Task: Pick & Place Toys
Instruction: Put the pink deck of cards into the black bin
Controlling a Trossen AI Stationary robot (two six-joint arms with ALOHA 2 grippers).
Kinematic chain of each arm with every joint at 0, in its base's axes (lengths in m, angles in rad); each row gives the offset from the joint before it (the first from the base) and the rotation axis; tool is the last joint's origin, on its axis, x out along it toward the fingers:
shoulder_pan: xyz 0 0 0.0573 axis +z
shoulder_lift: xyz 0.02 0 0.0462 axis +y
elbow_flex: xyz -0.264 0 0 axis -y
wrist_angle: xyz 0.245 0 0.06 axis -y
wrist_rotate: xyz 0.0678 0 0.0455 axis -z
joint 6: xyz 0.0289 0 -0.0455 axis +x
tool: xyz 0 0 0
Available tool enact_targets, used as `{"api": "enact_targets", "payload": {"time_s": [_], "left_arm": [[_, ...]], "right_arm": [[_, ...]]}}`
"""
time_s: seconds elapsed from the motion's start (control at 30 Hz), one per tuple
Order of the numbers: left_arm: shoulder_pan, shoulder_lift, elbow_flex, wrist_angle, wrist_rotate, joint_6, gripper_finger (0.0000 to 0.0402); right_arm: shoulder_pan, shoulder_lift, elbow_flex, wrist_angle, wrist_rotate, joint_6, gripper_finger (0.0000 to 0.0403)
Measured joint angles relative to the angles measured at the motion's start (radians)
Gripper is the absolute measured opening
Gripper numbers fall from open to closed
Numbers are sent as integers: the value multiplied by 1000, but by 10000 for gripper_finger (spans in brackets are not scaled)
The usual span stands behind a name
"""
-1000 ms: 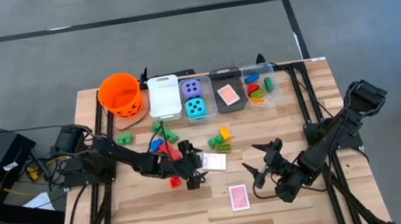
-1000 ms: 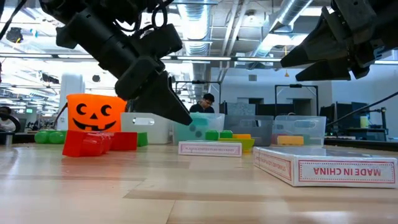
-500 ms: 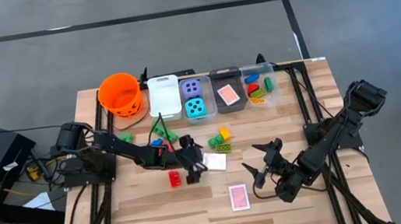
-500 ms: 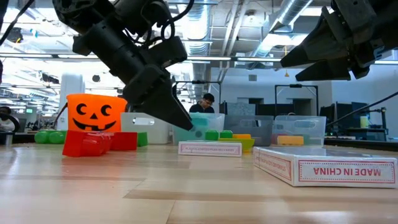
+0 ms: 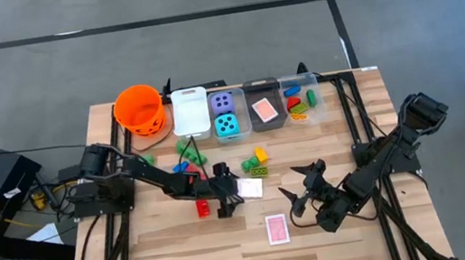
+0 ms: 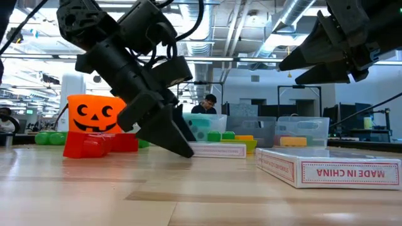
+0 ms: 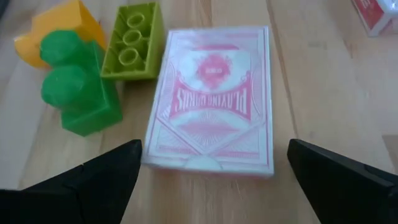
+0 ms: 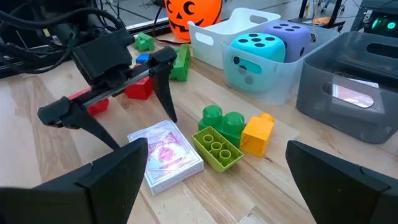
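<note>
Left tool [image 5: 226, 196] spread wide, low over the bench [image 5: 186, 255], card deck [image 5: 249, 186] just ahead between its fingers, right tool [image 5: 300, 191] spread, hovering apart

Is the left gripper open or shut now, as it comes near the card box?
Open. The left gripper has its two fingers spread wide, one on each side of the pink card box, which lies flat on the table, not yet gripped.

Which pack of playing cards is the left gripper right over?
The pack of cards beside the lime brick; the left gripper straddles it, open. The other pack lies apart, nearer the right gripper.
</note>
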Motion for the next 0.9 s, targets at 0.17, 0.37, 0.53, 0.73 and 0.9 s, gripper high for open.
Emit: {"api": "enact_targets", "payload": {"time_s": [0.17, 0.37, 0.53, 0.73, 0.9], "left_arm": [[1, 20, 2, 36, 3, -3, 397], [0, 21, 0, 54, 2, -7, 394], [-9, 21, 0, 45, 0, -60, 368], [-32, 21, 0, 40, 0, -114, 306], [-46, 22, -2, 108, 8, -142, 291]], "right_arm": [[0, 0, 0, 1, 0, 0, 374], [0, 0, 0, 1, 0, 1, 374], [0, 0, 0, 2, 0, 2, 374], [0, 0, 0, 12, 0, 3, 374], [0, 0, 0, 29, 0, 2, 374]]}}
